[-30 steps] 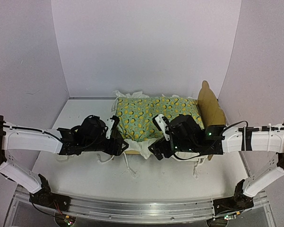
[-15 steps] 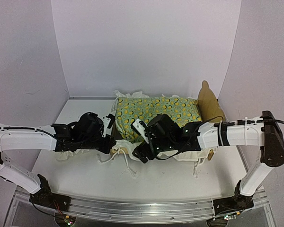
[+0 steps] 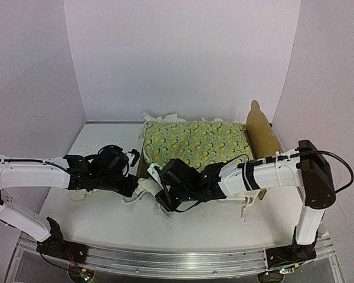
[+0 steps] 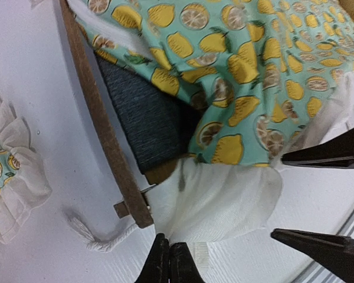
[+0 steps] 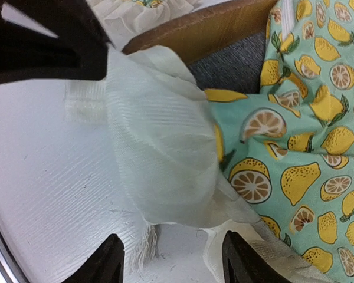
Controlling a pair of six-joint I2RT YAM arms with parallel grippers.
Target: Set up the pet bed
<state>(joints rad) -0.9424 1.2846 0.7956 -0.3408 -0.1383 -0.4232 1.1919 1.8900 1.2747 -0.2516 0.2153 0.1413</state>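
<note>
Pinching at the bed's near foot corner: left gripper (image 4: 169,262) is fully closed at the edge of the quilt's white ruffle (image 4: 218,200), hold on cloth uncertain, and right gripper (image 5: 174,250) has its jaws apart just beside it. Pet bed (image 3: 261,132) sits mid-way across the table (image 3: 224,230), with the quilt (image 3: 194,144) heaped over it. Risks as I judge them: a shallow pinch lets the ruffle slip, a hard tug drags the light frame, and fingers this close may clash.

Bare white table (image 3: 212,233) lies open in front of the pet bed (image 3: 262,132). The lemon quilt (image 3: 194,141) fills the bed; its white ruffle (image 4: 218,200) spills over the near left corner, crowded between left gripper (image 4: 169,247) and right gripper (image 5: 172,236).
</note>
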